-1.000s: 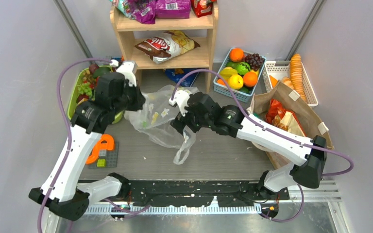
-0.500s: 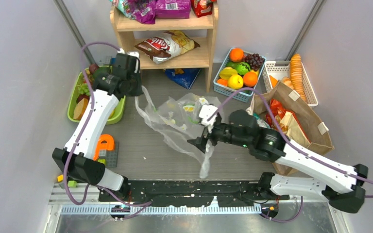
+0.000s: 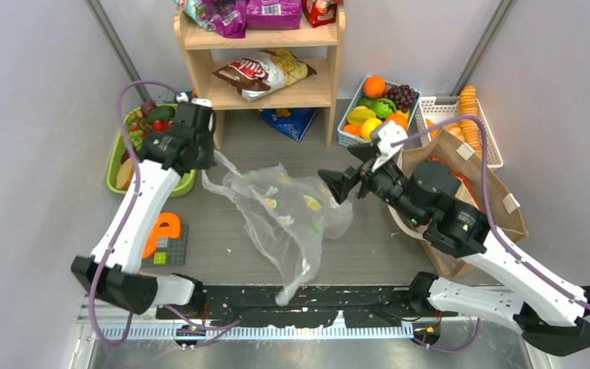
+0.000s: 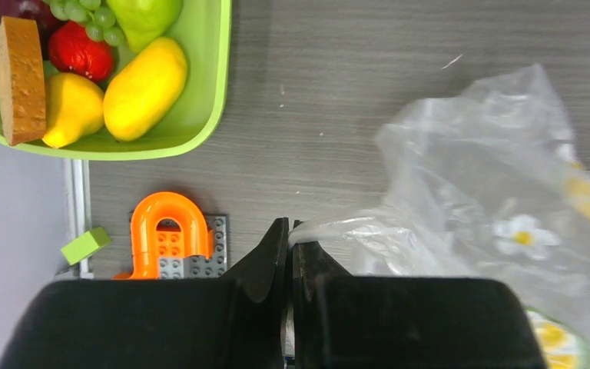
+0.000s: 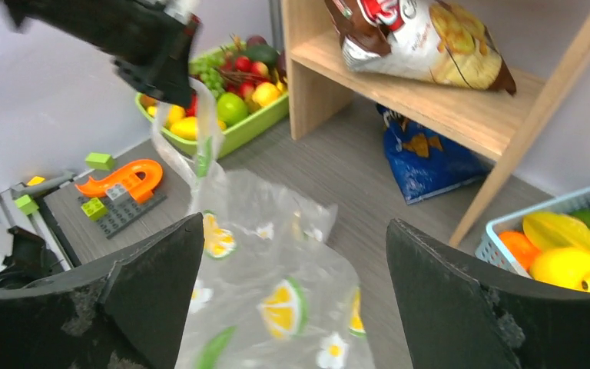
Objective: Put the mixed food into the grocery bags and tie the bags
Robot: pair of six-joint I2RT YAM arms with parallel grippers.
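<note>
the left gripper [image 4: 288, 231] is pinched tight on a twisted corner of the clear plastic bag [image 3: 284, 211], lifting that corner beside the green basket [image 3: 117, 165] of fruit. from there the bag (printed with lemon slices and small white flowers) drapes down and across the middle of the table [image 3: 376, 238], and its tail trails to the near edge by the arm bases. nothing solid shows inside it.

the right gripper [image 5: 293, 231] stands spread wide above the bag's right side, with nothing caught between its fingers; the wrist view looks out at a slant across the table, with the crinkled plastic low between them. the right arm reaches across the mouth of the tan-brown bag [image 3: 495, 192] at the table's right edge and hides most of what lies in it.

around them: a wooden shelf [image 3: 319, 92] at the back carries a brown-white snack packet [image 3: 265, 73], and a blue packet [image 3: 288, 121] lies on the floor under it. a blue basket [image 3: 343, 132] of oranges, lemons and grapes sits just right of the shelf, with a white basket [image 3: 492, 142] beside that. an orange toy piece [image 3: 161, 231] on a grey brick plate lies near the left arm, apart from the bag.
</note>
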